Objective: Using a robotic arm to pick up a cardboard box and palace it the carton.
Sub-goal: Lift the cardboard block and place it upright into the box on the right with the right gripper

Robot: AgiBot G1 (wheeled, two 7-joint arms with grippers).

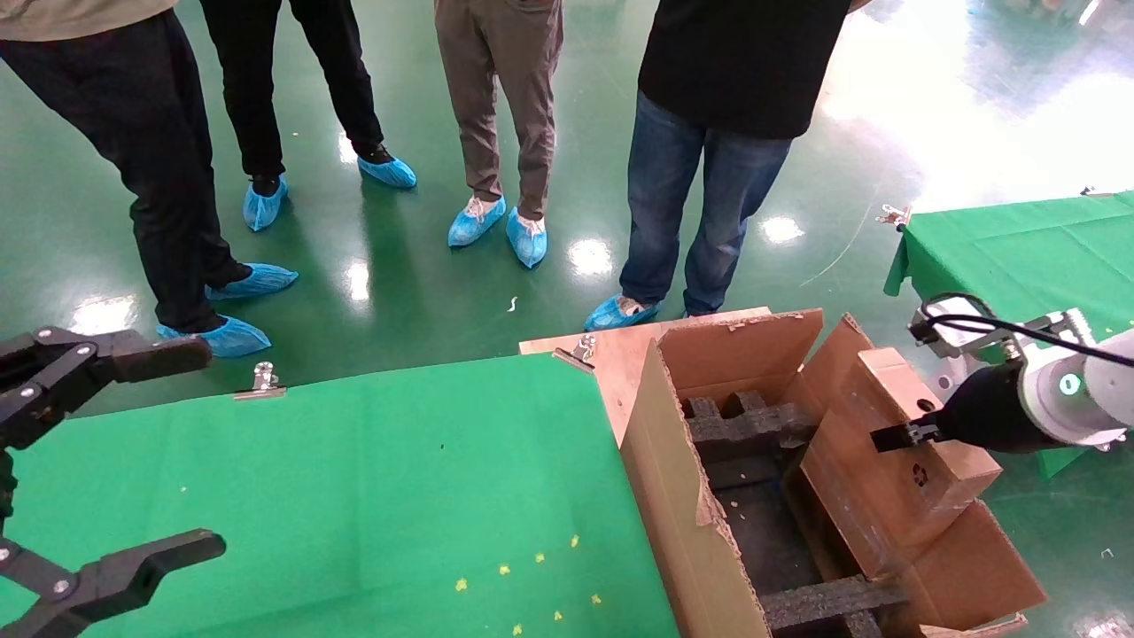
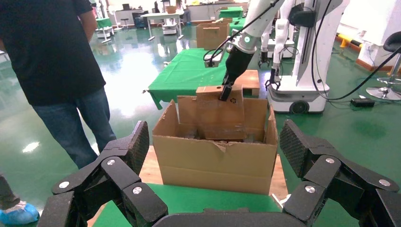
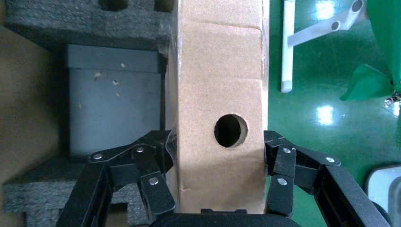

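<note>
The right gripper (image 1: 890, 437), at the end of the glossy white robotic arm (image 1: 1076, 390), is reaching in from the robot's right and clamping the cardboard box (image 1: 895, 461) by its upper end. In the right wrist view, the black fingers (image 3: 153, 182) are pressing against both broad sides of the small brown box, just below its round hole (image 3: 231, 130). The box is hanging tilted over the far right part of the carton (image 1: 687, 496), its lower end dipping inside, close to the right wall. I cannot tell whether it is touching the bottom.

The carton is sitting just beside the right edge of the green counter (image 1: 354, 496), its tall flaps standing up with ragged torn edges. Black foam inserts (image 1: 744, 425) are lining the inside at the far and near ends.

The left gripper (image 1: 97, 461) is hovering over the left side of the counter, well apart from the carton, its fingers (image 2: 127, 149) spreading wide with nothing between them.

Several people wearing blue shoe covers (image 1: 496, 226) are standing on the shiny green floor (image 1: 425, 266) beyond the counter. A second green-covered counter (image 1: 1019, 248) is showing at the far right.
</note>
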